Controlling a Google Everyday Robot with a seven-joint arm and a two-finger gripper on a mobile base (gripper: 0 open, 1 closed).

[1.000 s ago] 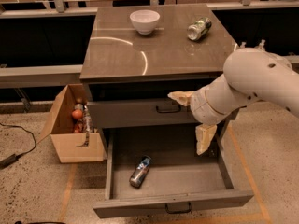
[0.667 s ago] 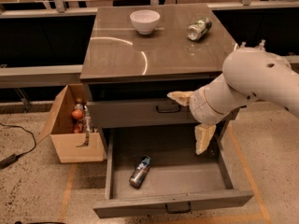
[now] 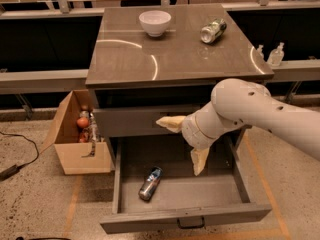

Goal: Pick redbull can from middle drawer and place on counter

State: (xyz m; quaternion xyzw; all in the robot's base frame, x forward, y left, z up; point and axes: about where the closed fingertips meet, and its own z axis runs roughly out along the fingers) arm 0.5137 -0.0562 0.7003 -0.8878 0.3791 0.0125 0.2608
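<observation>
redbull can lying in middle drawer, down-left of hand, released, empty

Warm, rather dim indoor light falls from above. The glossy counter throws it back as glare: curved white streaks cross its left half and a short one sits near its right edge (overhead lamps, mirrored). Below its front edge the recess lies in deep shadow. The gripper, fingers spread, hangs under that front edge over the open drawer, pale and evenly lit against the drawer's darker back.
</observation>
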